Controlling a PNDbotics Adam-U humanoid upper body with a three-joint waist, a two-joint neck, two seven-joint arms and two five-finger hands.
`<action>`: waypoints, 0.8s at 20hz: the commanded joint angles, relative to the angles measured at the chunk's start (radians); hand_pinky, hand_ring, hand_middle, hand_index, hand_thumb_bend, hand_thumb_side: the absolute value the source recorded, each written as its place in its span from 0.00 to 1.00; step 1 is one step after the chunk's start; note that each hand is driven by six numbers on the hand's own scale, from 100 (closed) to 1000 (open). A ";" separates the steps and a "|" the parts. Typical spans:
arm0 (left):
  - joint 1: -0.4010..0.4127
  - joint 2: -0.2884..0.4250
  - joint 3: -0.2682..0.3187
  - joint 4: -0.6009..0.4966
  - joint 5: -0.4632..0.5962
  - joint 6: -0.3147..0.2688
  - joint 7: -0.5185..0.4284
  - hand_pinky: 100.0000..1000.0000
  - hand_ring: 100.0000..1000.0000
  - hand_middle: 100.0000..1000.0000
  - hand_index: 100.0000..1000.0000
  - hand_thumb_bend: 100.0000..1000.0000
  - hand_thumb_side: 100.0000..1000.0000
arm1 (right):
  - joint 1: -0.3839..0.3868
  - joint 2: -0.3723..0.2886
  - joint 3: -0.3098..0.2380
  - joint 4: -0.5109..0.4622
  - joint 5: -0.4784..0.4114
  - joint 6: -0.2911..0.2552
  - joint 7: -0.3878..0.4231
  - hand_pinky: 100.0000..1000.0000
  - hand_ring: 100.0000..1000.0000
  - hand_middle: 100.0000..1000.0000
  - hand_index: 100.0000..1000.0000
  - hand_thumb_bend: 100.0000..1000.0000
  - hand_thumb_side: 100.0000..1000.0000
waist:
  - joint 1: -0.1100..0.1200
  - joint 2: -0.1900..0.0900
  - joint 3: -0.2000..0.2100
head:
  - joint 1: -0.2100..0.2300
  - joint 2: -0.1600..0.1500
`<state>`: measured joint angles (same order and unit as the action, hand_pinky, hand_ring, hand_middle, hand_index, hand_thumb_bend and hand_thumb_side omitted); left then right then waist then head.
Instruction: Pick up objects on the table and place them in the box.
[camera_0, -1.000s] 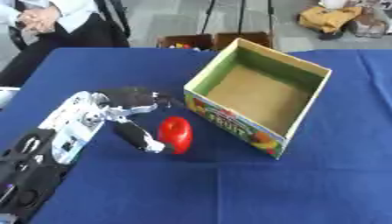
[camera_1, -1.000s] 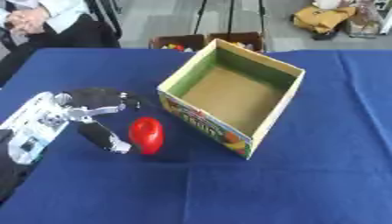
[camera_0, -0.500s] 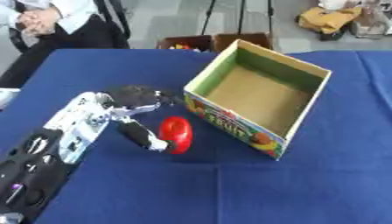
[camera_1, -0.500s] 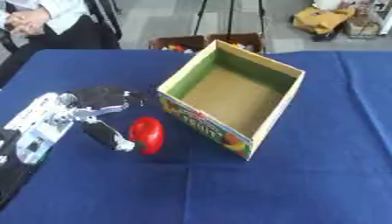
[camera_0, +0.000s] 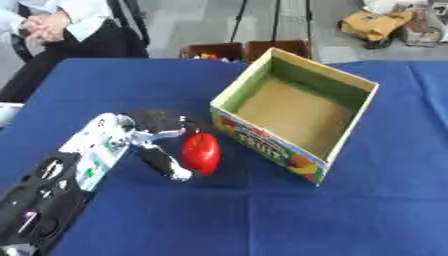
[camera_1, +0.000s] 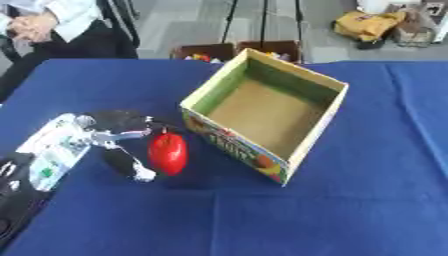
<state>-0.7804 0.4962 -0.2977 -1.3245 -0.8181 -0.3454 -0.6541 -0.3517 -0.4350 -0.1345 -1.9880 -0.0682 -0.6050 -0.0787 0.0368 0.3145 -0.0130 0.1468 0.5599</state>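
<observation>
Left hand at the red fruit, box not yet filled

The left hand (camera_0: 144, 142) reaches its open thumb and fingers toward the red fruit (camera_0: 200, 152), which sits on the blue table (camera_0: 262, 215) just beside the box (camera_0: 297, 112); the box looks empty, so lifting and placing remain.
</observation>
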 joint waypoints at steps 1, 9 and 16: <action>-0.022 0.006 0.008 0.015 -0.011 -0.008 -0.006 0.36 0.71 0.86 1.00 0.43 0.69 | -0.011 -0.011 -0.002 -0.012 0.002 0.000 0.004 0.79 0.85 0.60 0.79 0.00 0.79 | -0.007 0.000 -0.003 | 0.005 -0.013; -0.026 -0.006 0.013 0.042 -0.003 -0.015 -0.006 0.29 0.63 0.78 0.97 0.43 0.68 | -0.011 -0.007 -0.002 -0.012 0.008 0.009 -0.003 0.80 0.85 0.60 0.80 0.00 0.80 | -0.004 0.004 -0.004 | 0.007 -0.010; -0.023 -0.008 0.009 0.057 -0.019 -0.011 -0.006 0.13 0.52 0.74 0.92 0.36 0.58 | -0.014 -0.007 -0.002 -0.012 0.011 0.012 -0.011 0.81 0.86 0.60 0.79 0.00 0.80 | -0.003 0.006 -0.003 | 0.010 -0.006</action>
<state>-0.8007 0.4784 -0.2877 -1.2776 -0.8197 -0.3580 -0.6564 -0.3520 -0.4268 -0.1343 -1.9880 -0.0621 -0.5940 -0.0852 0.0368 0.3171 -0.0158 0.1528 0.5598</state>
